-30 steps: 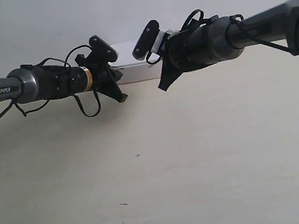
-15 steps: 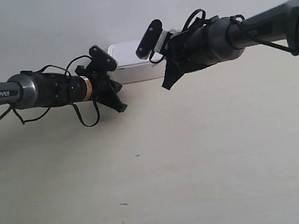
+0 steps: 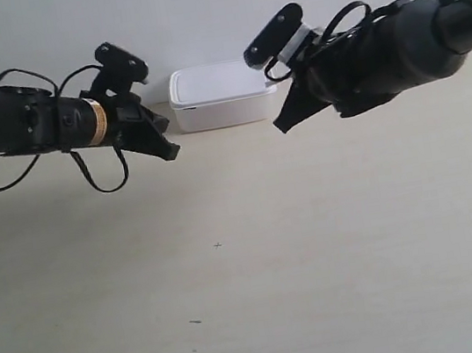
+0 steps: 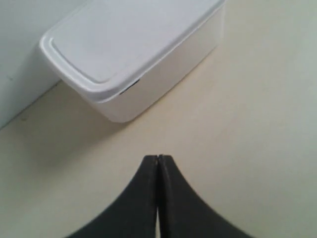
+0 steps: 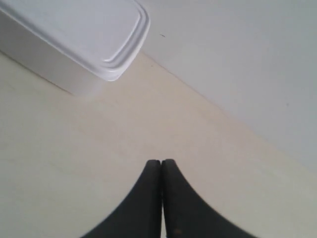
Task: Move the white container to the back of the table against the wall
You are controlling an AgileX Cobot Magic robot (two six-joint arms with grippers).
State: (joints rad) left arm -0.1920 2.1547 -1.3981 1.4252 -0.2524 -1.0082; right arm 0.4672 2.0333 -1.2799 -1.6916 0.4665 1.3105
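Note:
The white container [image 3: 223,98] stands at the back of the table [image 3: 317,244], its far side close to the wall [image 3: 194,14]. Its lid is on. The left wrist view shows the container [image 4: 133,49] ahead of my left gripper [image 4: 158,157], which is shut, empty and apart from it. In the exterior view this gripper [image 3: 172,153] hangs at the container's left. My right gripper [image 5: 161,161] is also shut on nothing, with the container [image 5: 74,34] a short way off. That gripper [image 3: 280,127] hovers at the container's right in the exterior view.
Bare table surface with a few tiny dark specks [image 3: 218,246] stretches toward the front. The wall [image 5: 247,59] meets the table just behind the container. Both arms reach in from the sides above the table.
Both arms have drawn back and apart from the container, the one at the exterior view's left going left, the other right. The container, partly hidden before, now shows almost whole at the wall.

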